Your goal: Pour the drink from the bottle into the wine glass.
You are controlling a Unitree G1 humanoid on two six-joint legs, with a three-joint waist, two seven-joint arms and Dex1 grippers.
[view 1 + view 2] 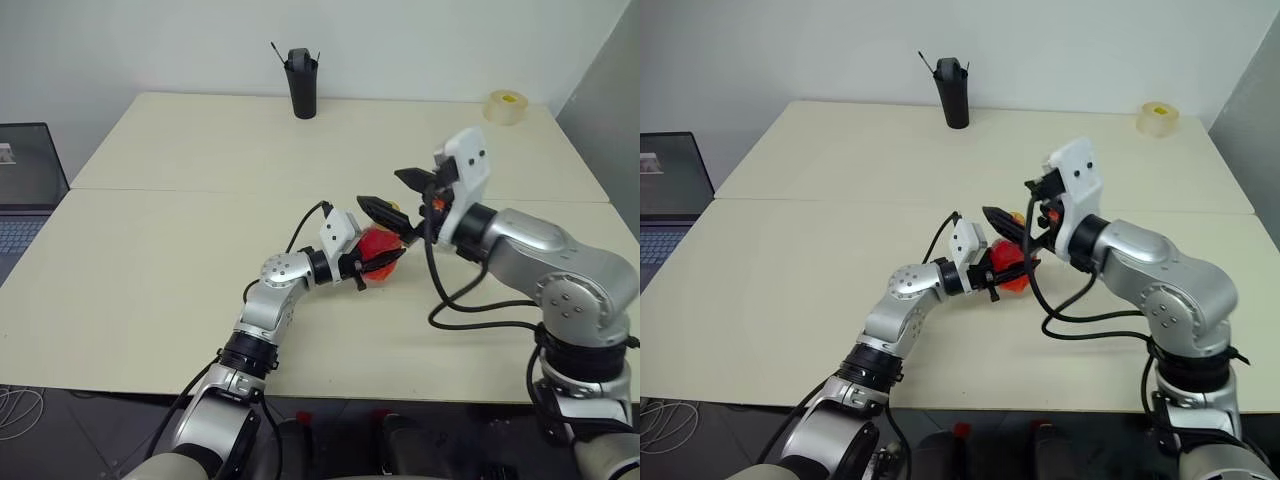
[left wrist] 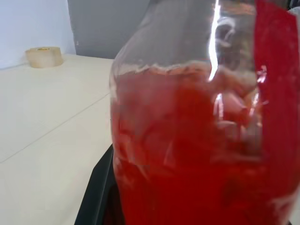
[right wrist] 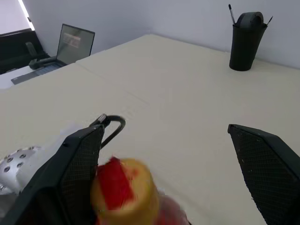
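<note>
Left gripper [image 1: 378, 262] pointing level toward the right arm, fingers clamped, right gripper [image 1: 392, 192] just above it, jaws spread wide

Two arms in silver-grey metal with rounded joint housings and black collars; white wrist blocks; black looping cables; screw holes on round joint caps; black jaws with cross-hatched inner pads.
</note>
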